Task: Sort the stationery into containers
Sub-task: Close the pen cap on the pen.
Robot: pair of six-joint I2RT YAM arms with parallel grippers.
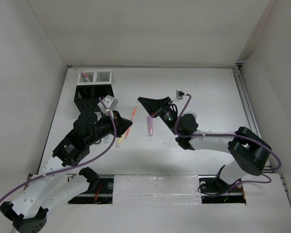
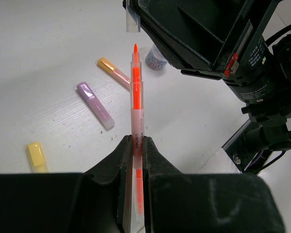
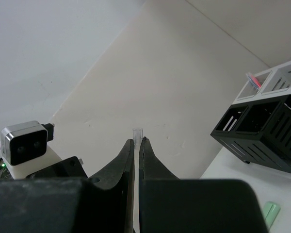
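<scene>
My left gripper is shut on a thin orange pen, whose bare tip points away from it. My right gripper is shut on a small clear cap; that cap hangs just beyond the pen's tip, slightly to its left. The two grippers face each other above the table's middle, left gripper and right gripper. On the table below lie a purple marker, an orange marker, a yellow marker and a round greyish piece. A green marker lies near the black container.
The black container and the white container stand together at the back left, with a pink pen in the white one. White walls close in the table on three sides. The right arm's body fills the space right of the pen.
</scene>
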